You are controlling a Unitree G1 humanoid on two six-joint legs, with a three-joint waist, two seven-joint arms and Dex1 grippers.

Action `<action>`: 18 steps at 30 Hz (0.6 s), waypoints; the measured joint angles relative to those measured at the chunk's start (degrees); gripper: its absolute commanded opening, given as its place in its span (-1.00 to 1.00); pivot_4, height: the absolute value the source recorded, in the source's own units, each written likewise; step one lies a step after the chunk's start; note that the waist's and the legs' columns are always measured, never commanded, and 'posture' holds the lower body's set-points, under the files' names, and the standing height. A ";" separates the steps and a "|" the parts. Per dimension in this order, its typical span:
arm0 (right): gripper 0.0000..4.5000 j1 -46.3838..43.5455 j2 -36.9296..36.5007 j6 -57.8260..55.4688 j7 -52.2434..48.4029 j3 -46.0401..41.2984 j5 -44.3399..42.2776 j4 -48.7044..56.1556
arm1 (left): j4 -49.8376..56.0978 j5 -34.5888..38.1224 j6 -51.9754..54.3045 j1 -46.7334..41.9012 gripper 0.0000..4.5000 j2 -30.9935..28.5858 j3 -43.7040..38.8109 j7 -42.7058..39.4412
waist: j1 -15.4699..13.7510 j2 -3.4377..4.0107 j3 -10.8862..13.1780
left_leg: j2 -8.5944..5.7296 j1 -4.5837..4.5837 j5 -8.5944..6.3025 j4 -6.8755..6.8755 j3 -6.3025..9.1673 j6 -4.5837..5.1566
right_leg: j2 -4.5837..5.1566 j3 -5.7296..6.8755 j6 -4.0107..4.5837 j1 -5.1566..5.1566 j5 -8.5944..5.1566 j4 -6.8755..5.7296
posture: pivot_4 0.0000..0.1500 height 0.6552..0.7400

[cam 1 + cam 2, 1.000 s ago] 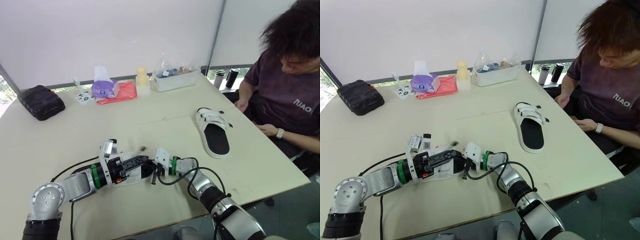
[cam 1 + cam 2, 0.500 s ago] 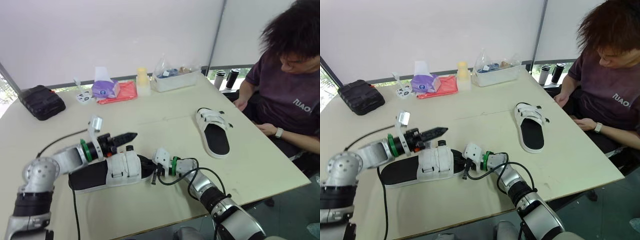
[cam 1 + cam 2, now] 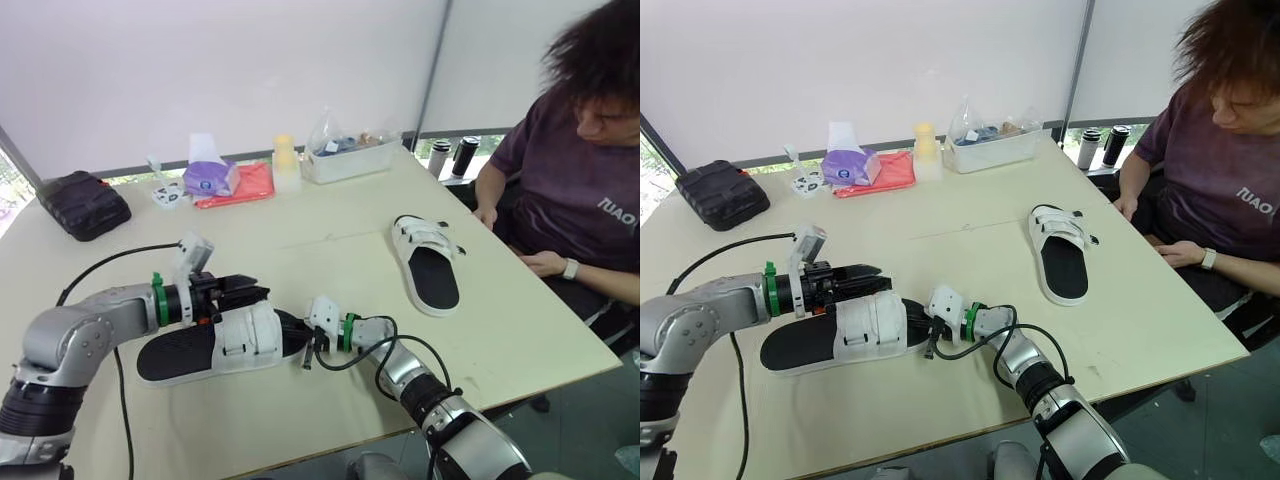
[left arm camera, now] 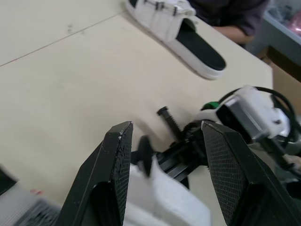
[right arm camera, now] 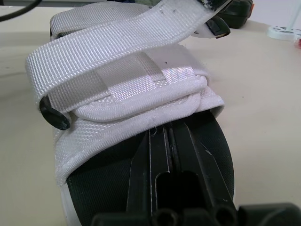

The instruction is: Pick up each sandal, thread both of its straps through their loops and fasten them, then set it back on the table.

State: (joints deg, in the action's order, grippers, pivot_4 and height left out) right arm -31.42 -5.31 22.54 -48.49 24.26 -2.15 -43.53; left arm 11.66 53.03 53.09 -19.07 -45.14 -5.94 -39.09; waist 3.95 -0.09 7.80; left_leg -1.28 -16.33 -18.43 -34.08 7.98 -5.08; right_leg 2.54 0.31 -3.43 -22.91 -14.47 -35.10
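Note:
The near sandal (image 3: 215,345), black sole with white straps, lies flat at the table's front. My left gripper (image 3: 255,290) hovers open just above the far side of its straps, holding nothing; in the left wrist view the left gripper (image 4: 167,128) has its fingers wide apart. My right gripper (image 5: 160,155) is shut, with its fingers lying together on the black footbed and reaching under the front strap (image 5: 136,80). The other strap's free end (image 5: 188,14) stands up loose. A second sandal (image 3: 428,262) rests at the right, in front of the person.
A person (image 3: 585,160) sits at the table's right edge, hands near it. Along the back are a black pouch (image 3: 83,203), a tissue pack (image 3: 208,178), a red cloth (image 3: 245,185), a small bottle (image 3: 286,163) and a clear bin (image 3: 350,155). Arm cables trail beside the near sandal.
My left gripper shifted a little above the near sandal's straps and opened slightly more. The sandal stayed about where it was. My right gripper stayed put.

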 measured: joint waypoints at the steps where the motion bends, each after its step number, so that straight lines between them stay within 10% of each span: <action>1: -1.00 0.00 0.06 0.00 0.00 0.01 0.00 0.00 | -0.21 -0.80 -0.09 0.15 0.06 0.17 0.09 -0.22 | 0.05 0.00 0.00 | 0.00 0.00 0.00 0.00 -0.02 0.00 | 0.01 0.00 0.00 -0.01 0.00 0.00 | 1.00 1.00; 13: -1.00 -0.03 0.09 0.00 -0.13 0.01 0.00 0.00 | -2.62 -6.55 -1.17 2.20 0.06 3.13 2.48 -5.53 | 0.05 0.01 -0.01 | 0.01 -0.02 0.01 0.02 -0.01 0.01 | 0.00 0.00 0.00 -0.05 0.00 0.00 | 1.00 1.00; 18: -1.00 -0.02 0.09 0.00 -0.12 0.01 0.00 0.00 | -4.36 -8.91 -2.85 0.65 -0.65 5.44 2.63 -5.82 | 0.06 -0.02 -0.02 | 0.01 -0.02 0.01 0.01 0.00 0.01 | 0.00 0.00 0.00 0.00 0.00 0.00 | 1.00 1.00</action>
State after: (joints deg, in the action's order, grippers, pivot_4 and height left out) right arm -31.45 -5.22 22.55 -48.61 24.27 -2.15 -43.53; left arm 7.30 44.12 50.24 -18.42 -39.70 -3.31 -44.91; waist 4.01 -0.11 7.78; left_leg -1.27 -16.35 -18.43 -34.06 7.98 -5.07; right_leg 2.55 0.31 -3.43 -22.91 -14.47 -35.09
